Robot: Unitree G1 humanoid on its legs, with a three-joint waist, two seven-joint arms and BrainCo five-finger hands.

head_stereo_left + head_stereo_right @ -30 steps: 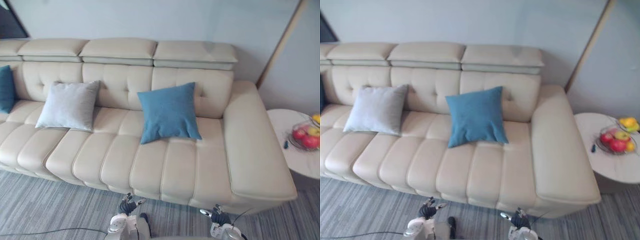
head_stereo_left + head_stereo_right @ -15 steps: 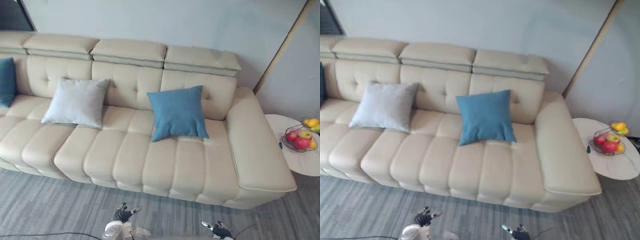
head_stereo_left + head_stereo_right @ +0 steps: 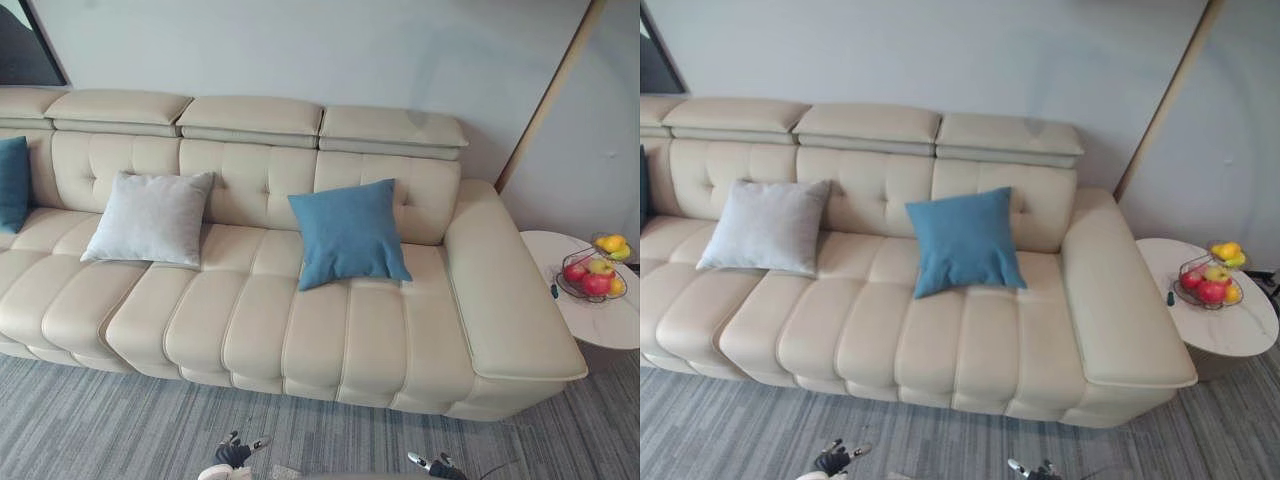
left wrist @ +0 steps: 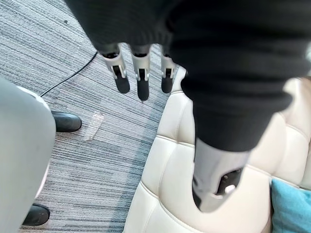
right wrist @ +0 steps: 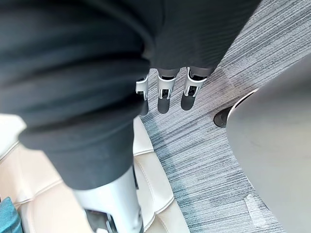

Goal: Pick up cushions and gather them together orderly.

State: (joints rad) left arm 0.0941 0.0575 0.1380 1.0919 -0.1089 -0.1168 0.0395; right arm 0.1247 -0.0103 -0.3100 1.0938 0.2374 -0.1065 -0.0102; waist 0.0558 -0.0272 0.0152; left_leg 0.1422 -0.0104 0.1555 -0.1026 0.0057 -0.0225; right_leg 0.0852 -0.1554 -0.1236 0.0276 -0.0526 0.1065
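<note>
Blue cushion (image 3: 348, 232): leans up on sofa (image 3: 330, 340) back, 12 o'clock.
Grey cushion (image 3: 150, 218): 10 o'clock, well apart.
Left hand (image 3: 232, 456), right hand (image 3: 433, 465): 6 o'clock, fingers (image 4: 141, 77) straight, empty, too far to grab.

Left robot hand (image 4: 140, 80) relaxed (right robot hand (image 5: 164, 95) likewise).

Sofa (image 3: 330, 330) smooth leather, soft sheen; blue cushion (image 3: 347, 232), grey cushion (image 3: 148, 218) matt cloth; carpet (image 3: 100, 420) ribbed

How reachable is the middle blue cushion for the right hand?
Probably not yet: right hand hangs low over the carpet, short of the sofa; middle blue cushion leans on the backrest. Nothing lies between.
</note>
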